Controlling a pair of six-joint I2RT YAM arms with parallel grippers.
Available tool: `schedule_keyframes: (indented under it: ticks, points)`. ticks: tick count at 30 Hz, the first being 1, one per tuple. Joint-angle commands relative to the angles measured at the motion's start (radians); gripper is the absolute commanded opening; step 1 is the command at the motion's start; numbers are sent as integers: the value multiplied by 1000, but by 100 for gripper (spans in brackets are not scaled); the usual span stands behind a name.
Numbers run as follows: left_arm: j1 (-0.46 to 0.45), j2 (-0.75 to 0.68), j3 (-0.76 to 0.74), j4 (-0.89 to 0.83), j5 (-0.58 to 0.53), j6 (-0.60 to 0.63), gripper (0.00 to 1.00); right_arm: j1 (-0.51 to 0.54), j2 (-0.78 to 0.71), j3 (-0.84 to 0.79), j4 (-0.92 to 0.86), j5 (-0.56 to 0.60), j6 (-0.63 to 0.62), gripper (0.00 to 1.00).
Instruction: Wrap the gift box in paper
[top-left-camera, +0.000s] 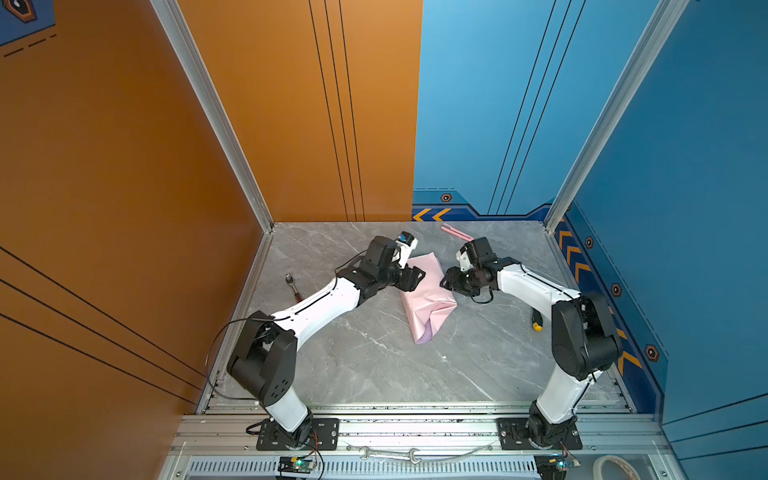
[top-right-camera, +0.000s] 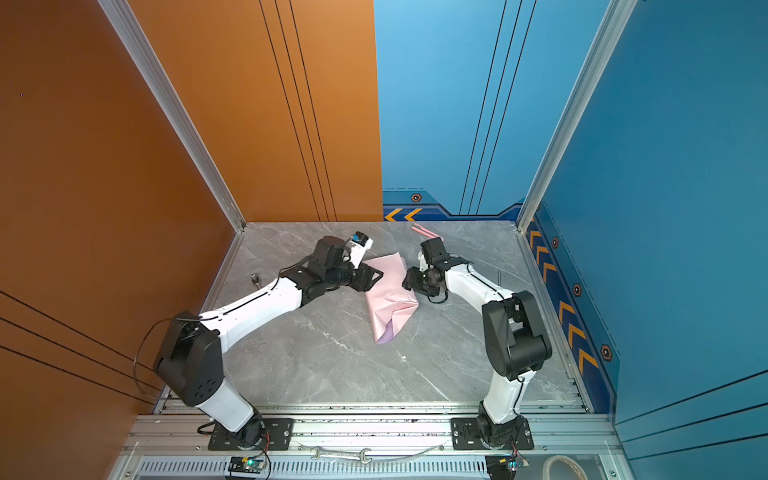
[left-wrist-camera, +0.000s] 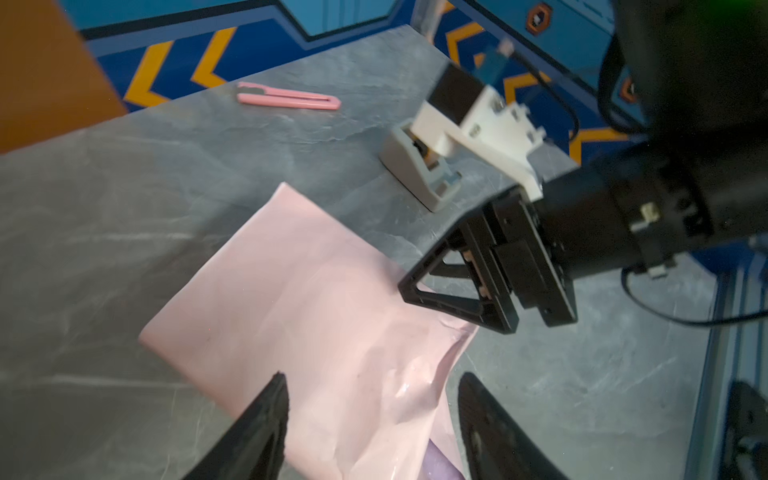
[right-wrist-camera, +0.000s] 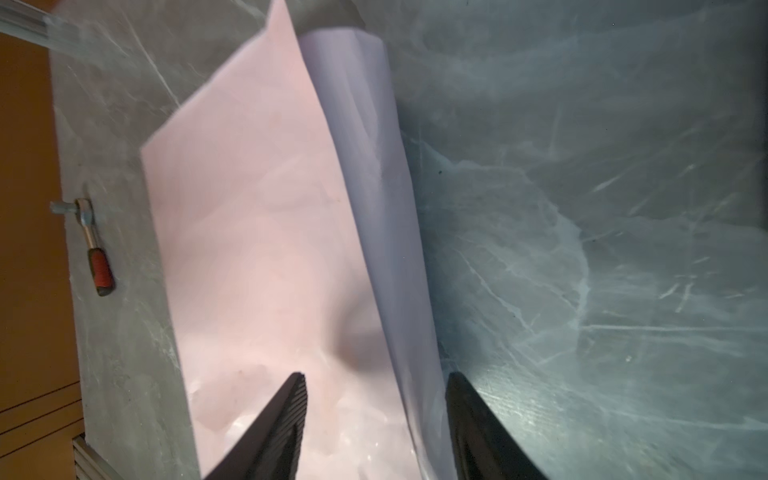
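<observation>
The left gripper (left-wrist-camera: 372, 380) hangs parted over the pink paper (left-wrist-camera: 291, 316), gripping nothing; the right gripper (right-wrist-camera: 375, 376) also gapes, the paper's lilac edge passing between its fingers

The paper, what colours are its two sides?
The paper is pale pink one side, lilac the other; clearest in the right wrist view.
</observation>
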Motion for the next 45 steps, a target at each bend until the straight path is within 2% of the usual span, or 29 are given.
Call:
schedule_keyframes:
  ticks: [1,6,15,20,23,28,31,36,39,45]
  points:
    - [31,-7,-110,-81,1,-236,65,14,3,31,-97,-26,-41,56]
    - [48,39,-166,71,84,-324,61,28,-16,-10,-77,-50,3,51]
    - [49,196,-82,133,139,-313,48,72,-104,-138,7,-48,142,49]
    - [45,255,-18,124,154,-277,48,59,-132,-132,-23,-4,142,57]
    - [48,237,-10,98,140,-249,54,39,-123,-102,-75,27,116,59]
    - [52,104,-163,155,135,-218,63,52,-81,-75,-89,5,91,58]
    - [39,14,-326,252,137,-225,64,54,-66,-75,-86,6,86,58]
    - [-8,-54,-481,336,104,-216,65,60,-52,-72,-78,-9,78,57]
    - [-33,-49,-513,371,104,-216,65,69,-47,-62,-58,-39,78,55]
    - [-55,-14,-512,390,13,-211,58,79,-33,-51,-71,-29,75,50]
